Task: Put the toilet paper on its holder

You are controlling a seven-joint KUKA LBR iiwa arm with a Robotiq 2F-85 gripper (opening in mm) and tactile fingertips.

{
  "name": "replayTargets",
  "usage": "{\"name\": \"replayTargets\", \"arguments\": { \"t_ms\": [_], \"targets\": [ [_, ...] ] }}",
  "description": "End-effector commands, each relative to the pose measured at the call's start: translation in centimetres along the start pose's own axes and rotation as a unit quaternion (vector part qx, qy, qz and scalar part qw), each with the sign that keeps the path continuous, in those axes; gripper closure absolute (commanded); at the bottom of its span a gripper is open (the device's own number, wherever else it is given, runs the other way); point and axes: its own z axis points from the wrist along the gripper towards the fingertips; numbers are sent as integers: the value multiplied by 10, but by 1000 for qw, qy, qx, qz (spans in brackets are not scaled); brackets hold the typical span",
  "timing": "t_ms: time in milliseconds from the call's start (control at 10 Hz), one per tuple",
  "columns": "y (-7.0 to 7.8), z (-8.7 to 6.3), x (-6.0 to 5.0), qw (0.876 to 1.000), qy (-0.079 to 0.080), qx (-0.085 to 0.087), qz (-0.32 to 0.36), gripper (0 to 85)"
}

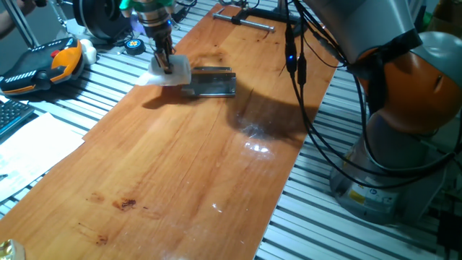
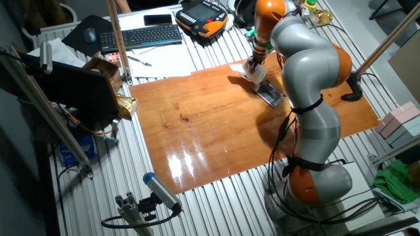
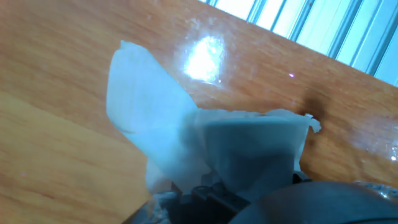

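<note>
Toilet paper [image 3: 186, 137], loose sheet trailing, is gripped between the closed fingers of the gripper [image 1: 165, 66]. Holder [image 1: 211, 81] is laid near the roll beside the gripper; an orange pendant [image 1: 45, 66] is set well apart.

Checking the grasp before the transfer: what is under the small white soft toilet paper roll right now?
The toilet paper roll is held above the wooden board, beside the grey metal holder. The gripper covers its top.
</note>
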Motion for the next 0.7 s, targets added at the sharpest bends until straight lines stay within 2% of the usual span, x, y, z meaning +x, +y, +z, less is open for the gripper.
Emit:
{"name": "replayTargets", "arguments": {
  "t_ms": [0,600],
  "targets": [
    [0,0,1,1000,3,-4,1,843],
    [1,0,20,1000,10,-2,5,843]
  ]
}}
